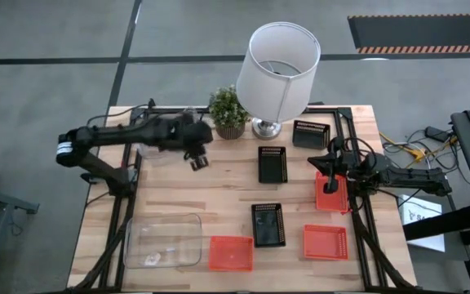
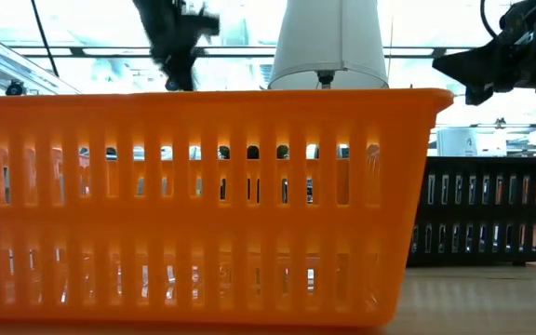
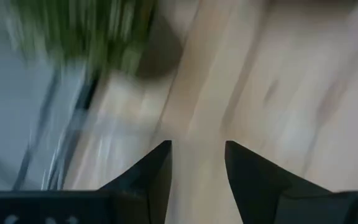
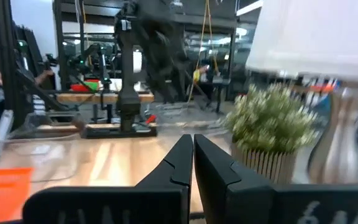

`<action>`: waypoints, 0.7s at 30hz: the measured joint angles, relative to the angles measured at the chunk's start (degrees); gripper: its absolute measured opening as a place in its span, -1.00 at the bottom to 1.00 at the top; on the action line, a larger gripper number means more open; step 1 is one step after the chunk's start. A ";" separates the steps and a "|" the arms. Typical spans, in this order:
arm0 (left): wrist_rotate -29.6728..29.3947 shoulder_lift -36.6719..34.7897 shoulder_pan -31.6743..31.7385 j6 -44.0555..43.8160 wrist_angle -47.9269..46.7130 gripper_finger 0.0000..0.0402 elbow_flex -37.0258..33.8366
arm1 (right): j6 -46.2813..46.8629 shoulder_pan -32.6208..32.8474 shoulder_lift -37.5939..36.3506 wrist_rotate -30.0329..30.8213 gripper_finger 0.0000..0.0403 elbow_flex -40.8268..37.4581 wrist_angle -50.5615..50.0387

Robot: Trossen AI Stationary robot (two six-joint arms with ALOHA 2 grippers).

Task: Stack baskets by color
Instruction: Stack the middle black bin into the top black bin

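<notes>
Three orange baskets lie on the table: one near the front [image 1: 231, 253], one at the front right [image 1: 325, 242], and one under the right arm [image 1: 331, 196]. Three black baskets lie at the centre [image 1: 272, 163], nearer the front [image 1: 268, 224] and at the far right [image 1: 310, 133]. One clear bin [image 1: 163, 241] sits at the near left; another shows faintly under the left arm [image 1: 155, 145]. My left gripper [image 1: 198, 160] hangs open over bare wood left of the central black basket, tilted down. My right gripper [image 4: 193, 163] is shut and level above the right orange basket.
A white-shaded lamp [image 1: 277, 69] and a small potted plant [image 1: 228, 113] stand at the table's far edge, just beyond my left gripper. In the low view an orange basket [image 2: 203, 205] fills the foreground, with a black one [image 2: 491, 214] behind it on the right.
</notes>
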 joint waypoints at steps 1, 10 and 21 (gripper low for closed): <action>-1.26 -1.07 -2.19 -0.01 4.95 -0.34 -1.03 | 1.63 0.02 0.01 0.00 -0.96 0.00 -0.39; -7.52 -5.54 -19.39 16.34 57.34 -0.34 -14.83 | 13.65 3.04 0.53 0.00 -0.96 0.00 5.68; -7.52 -5.58 -24.01 27.13 84.58 -0.34 -23.83 | 13.23 9.12 6.37 0.52 -0.96 3.58 13.63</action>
